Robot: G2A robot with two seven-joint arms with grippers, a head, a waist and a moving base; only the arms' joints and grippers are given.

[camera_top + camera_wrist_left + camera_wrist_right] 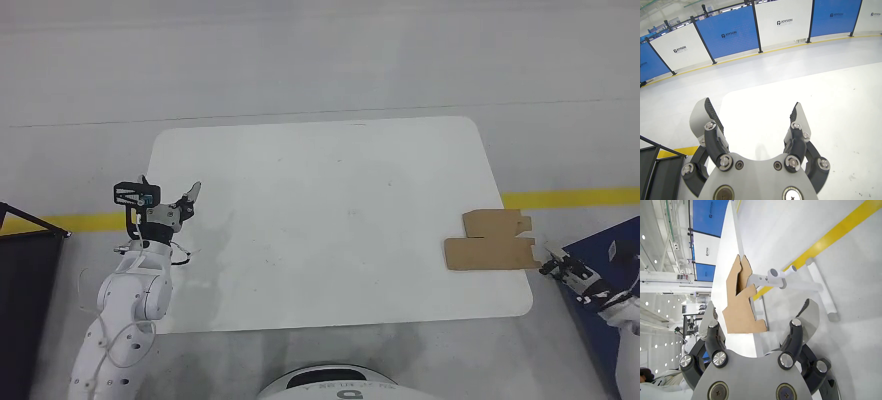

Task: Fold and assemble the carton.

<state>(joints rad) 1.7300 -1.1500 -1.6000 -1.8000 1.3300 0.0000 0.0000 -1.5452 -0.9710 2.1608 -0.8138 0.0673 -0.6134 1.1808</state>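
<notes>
A flat brown cardboard carton lies unfolded at the right edge of the white table, part of it hanging past the edge. My right gripper stands open just off that edge, beside the carton's overhanging flaps, touching nothing. In the right wrist view the carton lies right ahead of the gripper, with the table edge between the spread fingers. My left gripper hovers open over the table's left side, far from the carton. The left wrist view has its fingers spread above bare table, the gripper holding nothing.
A dark blue bin sits off the table at the right, and a black frame stands at the left. White table legs show under the right edge. A yellow floor line runs under the table.
</notes>
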